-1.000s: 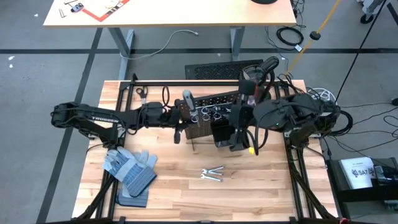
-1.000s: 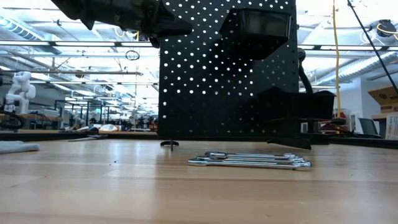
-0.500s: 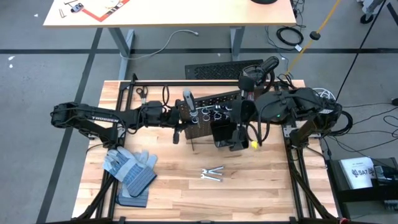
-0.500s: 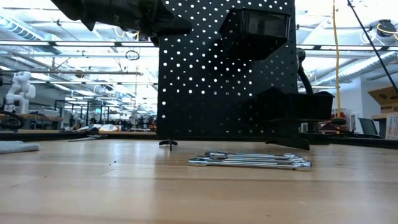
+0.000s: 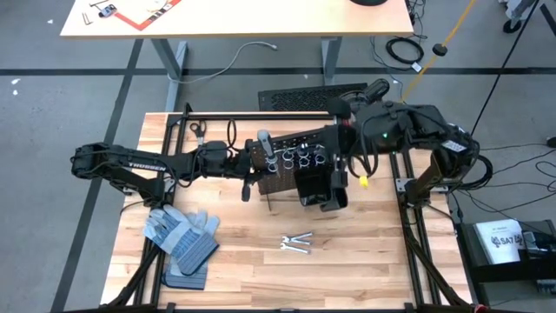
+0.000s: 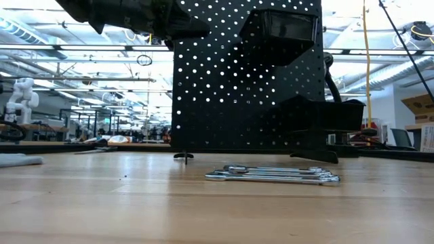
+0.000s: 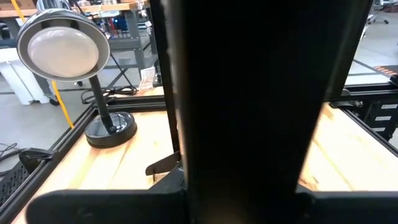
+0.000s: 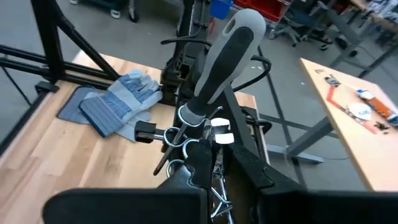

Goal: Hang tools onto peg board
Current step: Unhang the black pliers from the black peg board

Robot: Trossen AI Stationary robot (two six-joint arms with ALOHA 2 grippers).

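The black peg board [image 5: 291, 161] stands upright across the middle of the table, on its foot [image 6: 183, 157]. It carries a row of silver rings [image 8: 180, 134] and a black bin [image 5: 313, 185]. A grey-handled screwdriver [image 8: 227, 56] stands in a ring near the board's left end. My left gripper [image 5: 248, 163] is shut on the board's left end. My right gripper [image 5: 334, 158] hovers over the board's right end, above the rings. Silver wrenches [image 5: 296, 243] lie flat on the table in front of the board. Scissors [image 5: 198, 129] lie at the far left. The red-handled screwdriver does not show. My left gripper holds the peg board by its left edge, near the top corner [image 6: 178, 30]. It comes level from the table's left. The panel [image 7: 249, 93] fills the left wrist view and hides the fingers, so the kind of hold does not show. The board stays upright on the table.
Blue-grey work gloves [image 5: 182, 235] lie at the near left. A black desk lamp [image 5: 375, 89] and a flat ribbed mat [image 5: 304, 97] are behind the board. A small yellow piece [image 5: 363, 181] hangs by the right arm. Bare wood lies around the wrenches.
My right arm has swung toward the table's far edge. Its gripper has barely moved from its place over the board's right end. My left gripper and the board have kept their place.
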